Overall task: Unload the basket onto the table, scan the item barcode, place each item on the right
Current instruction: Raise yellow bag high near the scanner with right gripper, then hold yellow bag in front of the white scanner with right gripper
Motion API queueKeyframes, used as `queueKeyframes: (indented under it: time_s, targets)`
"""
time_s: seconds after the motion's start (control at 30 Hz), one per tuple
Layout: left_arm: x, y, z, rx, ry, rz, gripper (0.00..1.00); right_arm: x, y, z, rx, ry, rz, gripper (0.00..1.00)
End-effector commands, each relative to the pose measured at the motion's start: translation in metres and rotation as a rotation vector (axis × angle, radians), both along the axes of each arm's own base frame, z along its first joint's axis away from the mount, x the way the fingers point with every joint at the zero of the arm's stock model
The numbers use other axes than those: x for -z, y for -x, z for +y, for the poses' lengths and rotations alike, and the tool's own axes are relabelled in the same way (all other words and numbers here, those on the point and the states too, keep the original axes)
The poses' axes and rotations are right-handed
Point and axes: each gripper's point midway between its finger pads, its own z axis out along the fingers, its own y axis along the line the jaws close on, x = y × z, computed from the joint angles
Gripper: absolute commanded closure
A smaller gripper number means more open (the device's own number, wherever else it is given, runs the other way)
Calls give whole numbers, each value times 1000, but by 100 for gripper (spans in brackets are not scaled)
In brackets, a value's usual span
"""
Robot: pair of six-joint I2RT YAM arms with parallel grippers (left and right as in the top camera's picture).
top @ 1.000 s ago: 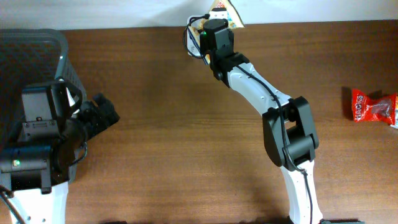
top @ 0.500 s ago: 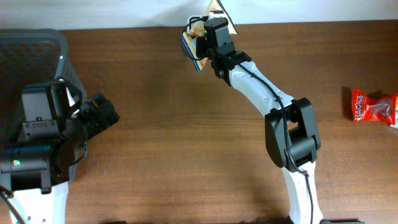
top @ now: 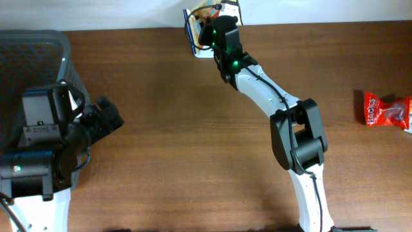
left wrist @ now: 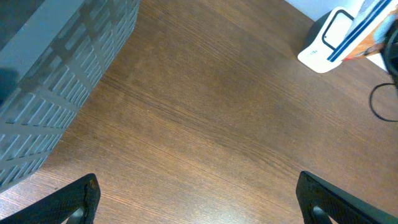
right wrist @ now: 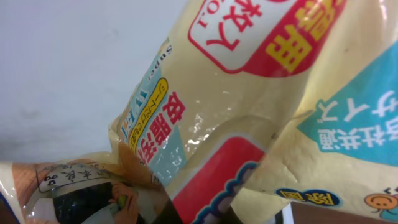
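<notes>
My right gripper (top: 207,26), clamped on the wet-wipes packet (right wrist: 236,124), has swung it left over the scanner (left wrist: 326,40) at the tabletop's far edge. Barcode presentation appears underway. My left gripper (left wrist: 199,196) is spread wide and empty.

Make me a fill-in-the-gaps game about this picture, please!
The right tool grips the shiny cream wet-wipes packet, but the left tool grips ____. The grey plastic mesh basket is at the brown wooden table's ____ end. The crinkly snack packet lying alone is coloured ____. Missing words: nothing, left, red.
</notes>
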Motion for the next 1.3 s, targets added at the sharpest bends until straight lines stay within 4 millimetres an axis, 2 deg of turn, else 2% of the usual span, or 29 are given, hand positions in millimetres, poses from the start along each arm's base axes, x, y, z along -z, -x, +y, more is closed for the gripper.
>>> queueKeyframes:
  time_s: [0.0, 0.1, 0.23, 0.3, 0.37, 0.4, 0.47, 0.63, 0.7, 0.77, 0.8, 0.83, 0.87, 0.9, 0.93, 0.97, 1.0, 1.13, 1.27]
  targets:
    - [-7, 1, 3, -18, -5, -23, 1, -2, -12, -14, 24, -22, -14, 96]
    - [-7, 1, 3, -18, -5, -23, 1, 2, -12, -16, 16, -18, 5, 96]
    - [-7, 1, 3, -18, -5, -23, 1, 32, -6, -19, 17, 23, 94, 96]
    - [-7, 1, 3, -18, -5, -23, 1, 43, -2, -19, -19, 130, 114, 96]
    - [-7, 1, 3, -18, -5, -23, 1, 46, 1, -16, -67, 244, 105, 96]
    - [-7, 1, 3, -19, -5, -23, 1, 47, 4, -12, -126, 373, 100, 96]
    - [-7, 1, 3, -18, -5, -23, 1, 46, 9, -4, -195, 507, 81, 96]
    - [-7, 1, 3, -18, -5, -23, 1, 20, 15, 13, -261, 684, -3, 96]
    - [-7, 1, 3, -19, -5, -23, 1, 20, 20, 23, -339, 744, -16, 96]
    - [-7, 1, 3, -19, -5, -23, 1, 32, 28, 27, -422, 797, 4, 96]
    - [-7, 1, 3, -18, -5, -23, 1, 36, 30, 23, -422, 802, 28, 95]
    - [-7, 1, 3, -18, -5, -23, 1, 40, 31, 21, -426, 806, 43, 84]
    - [-7, 1, 3, -18, -5, -23, 1, 44, 32, 18, -427, 811, 63, 82]
    - [-7, 1, 3, -19, -5, -23, 1, 45, 33, 16, -425, 809, 73, 69]
    - [-7, 1, 3, -18, -5, -22, 1, 46, 32, 13, -408, 796, 85, 71]
    - [-7, 1, 3, -18, -5, -23, 1, 45, 29, 5, -357, 768, 106, 93]
    - [-7, 1, 3, -18, -5, -23, 1, 45, 27, 0, -324, 744, 118, 96]
    - [-7, 1, 3, -18, -5, -23, 1, 43, 22, -11, -286, 701, 131, 96]
    - [-7, 1, 3, -18, -5, -23, 1, 27, 29, -17, -256, 657, 156, 96]
